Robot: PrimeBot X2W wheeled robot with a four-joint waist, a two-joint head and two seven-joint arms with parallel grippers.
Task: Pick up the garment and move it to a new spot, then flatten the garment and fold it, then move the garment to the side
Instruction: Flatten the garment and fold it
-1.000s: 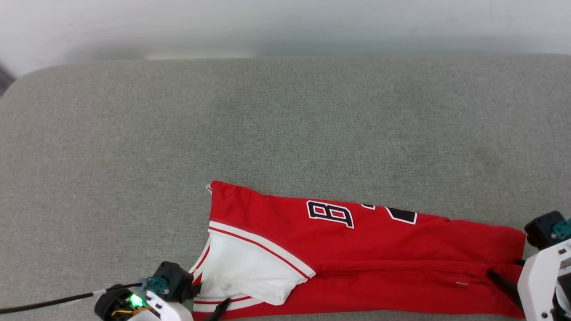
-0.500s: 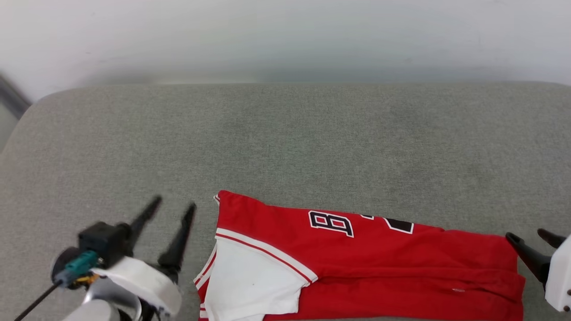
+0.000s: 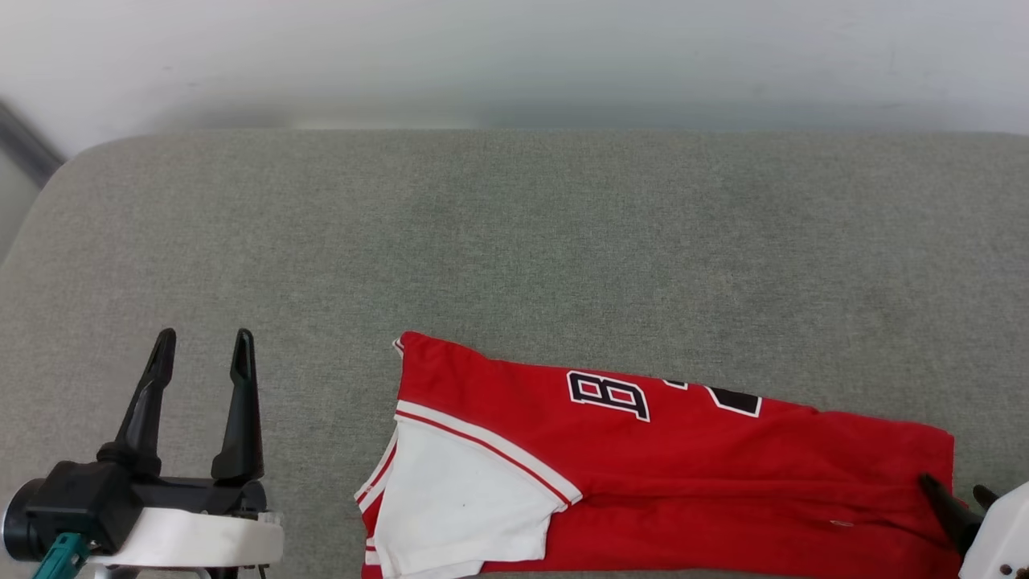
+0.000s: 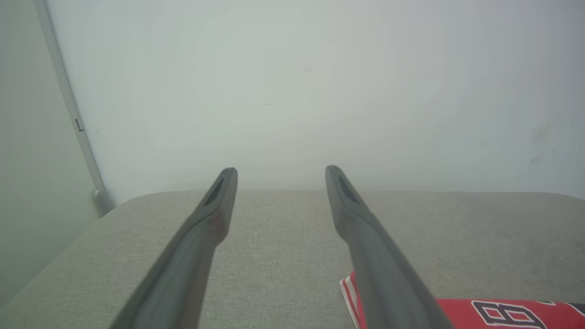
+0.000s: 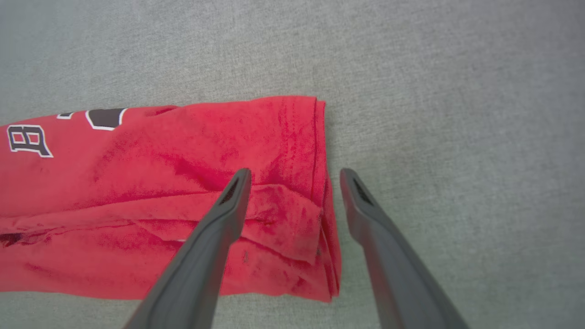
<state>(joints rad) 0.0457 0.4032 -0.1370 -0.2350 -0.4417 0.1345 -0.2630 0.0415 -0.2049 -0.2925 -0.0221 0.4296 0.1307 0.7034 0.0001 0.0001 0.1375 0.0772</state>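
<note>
When seen from the head, the garment point(image 3: 667, 474) lies folded long and thin on the grey cushion point(image 3: 514, 241). The left gripper point(image 3: 205, 336) stands spread wide, well apart from it. The right gripper point(image 3: 953, 485), also spread, sits at its right end, maybe touching. From the left wrist, nothing sits between the fingers point(image 4: 365, 237). From the right wrist, one finger point(image 5: 215, 228) is over the red cloth, one over the cushion.
</note>
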